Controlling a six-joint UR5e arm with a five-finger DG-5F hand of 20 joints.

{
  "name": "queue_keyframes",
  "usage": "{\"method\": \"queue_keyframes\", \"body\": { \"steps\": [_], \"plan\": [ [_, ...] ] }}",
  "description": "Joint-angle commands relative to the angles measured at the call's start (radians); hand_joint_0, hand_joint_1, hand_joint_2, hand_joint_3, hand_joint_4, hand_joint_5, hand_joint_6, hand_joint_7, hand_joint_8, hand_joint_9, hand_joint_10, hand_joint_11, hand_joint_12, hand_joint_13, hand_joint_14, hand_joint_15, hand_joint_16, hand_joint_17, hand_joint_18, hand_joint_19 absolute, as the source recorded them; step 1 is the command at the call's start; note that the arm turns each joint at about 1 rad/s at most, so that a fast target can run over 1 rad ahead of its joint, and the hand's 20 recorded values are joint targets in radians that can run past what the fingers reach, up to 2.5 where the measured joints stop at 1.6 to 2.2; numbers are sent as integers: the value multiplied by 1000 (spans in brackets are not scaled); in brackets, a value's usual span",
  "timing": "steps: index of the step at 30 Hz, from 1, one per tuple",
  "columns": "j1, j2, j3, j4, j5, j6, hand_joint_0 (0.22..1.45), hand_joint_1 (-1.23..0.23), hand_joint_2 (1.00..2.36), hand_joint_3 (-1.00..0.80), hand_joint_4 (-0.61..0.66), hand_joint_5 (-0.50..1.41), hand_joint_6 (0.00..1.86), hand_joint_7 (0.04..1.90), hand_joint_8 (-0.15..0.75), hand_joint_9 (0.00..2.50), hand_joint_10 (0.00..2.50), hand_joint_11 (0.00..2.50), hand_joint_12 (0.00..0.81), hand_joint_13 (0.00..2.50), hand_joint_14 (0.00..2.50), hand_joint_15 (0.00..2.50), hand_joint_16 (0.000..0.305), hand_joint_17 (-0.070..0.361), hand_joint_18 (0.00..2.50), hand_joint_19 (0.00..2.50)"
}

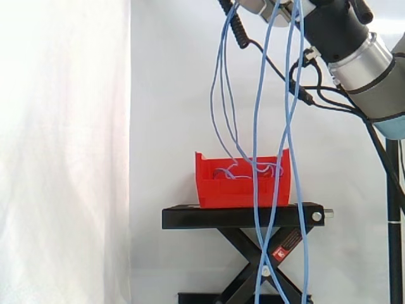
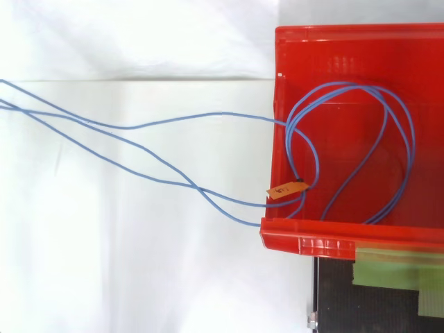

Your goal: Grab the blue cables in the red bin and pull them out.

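The red bin stands on the black stand. Thin blue cables rise out of it to the top edge of the side view, where a small part of my hand shows high above the bin. Three strands hang down in front of the stand towards the floor. From above, loops of the blue cables still lie inside the red bin, and several strands run out over its left wall to the left edge. An orange tag sits on one cable by that wall.
The stand is a black scissor lift before a white curtain. A thin black pole stands at the right. Green tape lies on the stand top below the bin.
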Motion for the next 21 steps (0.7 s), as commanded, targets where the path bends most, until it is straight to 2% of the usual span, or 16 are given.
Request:
{"method": "queue_keyframes", "body": {
  "steps": [1,7,10,16,20,21],
  "plan": [
    [0,0,0,25,-13,-8,895,-943,1000,-1000,-5,1043,3,918,168,1277,276,1740,295,868,2497,1239,36,82,1180,1708],
    [-2,0,0,22,-4,11,897,-952,1000,-1000,-11,1032,4,891,160,1276,272,1742,294,868,2489,1236,37,83,1177,1696],
    [-3,0,0,-6,10,43,898,-954,1000,-1000,-10,1029,6,886,162,1274,270,1738,290,867,2483,1232,36,81,1176,1699],
    [-2,0,0,-15,10,40,900,-957,1000,-1000,-15,1030,5,886,168,1275,267,1724,296,868,2479,1227,37,83,1172,1696],
    [-2,0,0,-13,-8,-9,900,-957,1000,-1000,-9,1031,5,886,170,1274,266,1736,290,866,2476,1229,36,81,1169,1697],
    [-3,0,0,-13,-48,-67,900,-958,1000,-1000,-10,1030,6,887,163,1274,264,1738,289,866,2483,1208,37,82,1170,1697]
  ]
}}
